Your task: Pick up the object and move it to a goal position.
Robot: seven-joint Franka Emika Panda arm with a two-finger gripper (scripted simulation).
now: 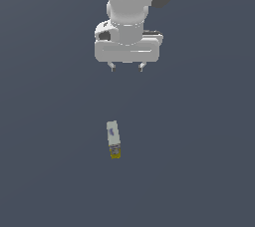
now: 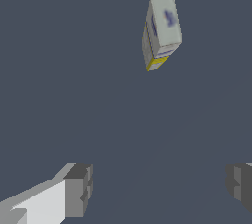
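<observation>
Currently approach step | hand (image 1: 127,66) released, empty, well apart from small box (image 1: 114,139) on tabletop (image 1: 199,171) | next: centre over box, descend.

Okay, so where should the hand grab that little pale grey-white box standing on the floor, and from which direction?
Come straight down from above and close across the two long sides of the small pale grey-white rectangular box, near its middle. It stands upright and is narrower than the open hand, whereas its length would be harder to span.
</observation>
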